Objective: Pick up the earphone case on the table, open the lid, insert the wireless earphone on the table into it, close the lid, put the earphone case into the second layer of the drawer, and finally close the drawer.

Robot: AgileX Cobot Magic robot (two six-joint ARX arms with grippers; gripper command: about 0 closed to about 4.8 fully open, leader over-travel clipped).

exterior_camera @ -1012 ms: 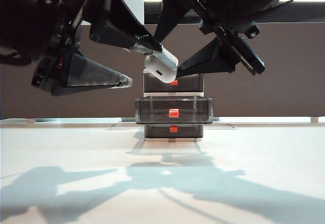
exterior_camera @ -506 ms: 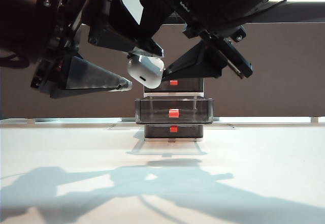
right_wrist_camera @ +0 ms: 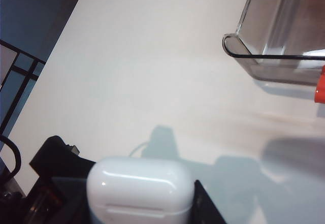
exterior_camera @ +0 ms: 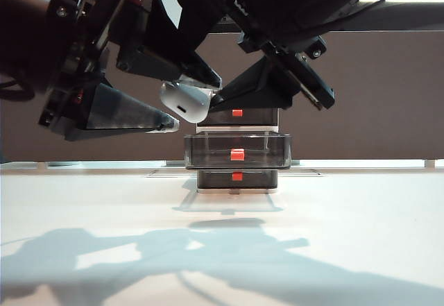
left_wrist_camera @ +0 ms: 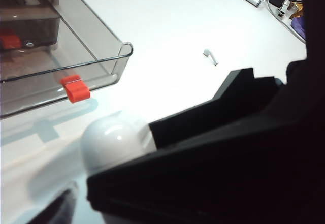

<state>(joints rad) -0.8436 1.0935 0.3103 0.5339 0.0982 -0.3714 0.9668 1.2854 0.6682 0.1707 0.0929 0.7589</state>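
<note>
The white earphone case [exterior_camera: 184, 100] hangs in the air in front of the drawer [exterior_camera: 237, 150], its lid [right_wrist_camera: 139, 181] closed and its dark port slot facing the exterior camera. My right gripper [right_wrist_camera: 140, 203] is shut on the case, one dark finger on each side. My left gripper [exterior_camera: 190, 99] is open, and the case sits between its upper and lower fingers without being clamped. The second layer of the drawer [left_wrist_camera: 96, 56] is pulled out, with its red handle [left_wrist_camera: 75, 88] in front. A wireless earphone [left_wrist_camera: 210, 56] lies on the white table [left_wrist_camera: 167, 26].
The top and bottom drawers with red handles [exterior_camera: 237, 176] are pushed in. Both arms crowd the space above the table in front of the drawer unit. A corner of the open drawer [right_wrist_camera: 264, 46] shows in the right wrist view. Cables and gear [left_wrist_camera: 284, 5] lie at the table's edge.
My right gripper has carried the case leftward in the exterior view, from in front of the top drawer to between the left gripper's open fingers. The left arm has stayed about where it was.
</note>
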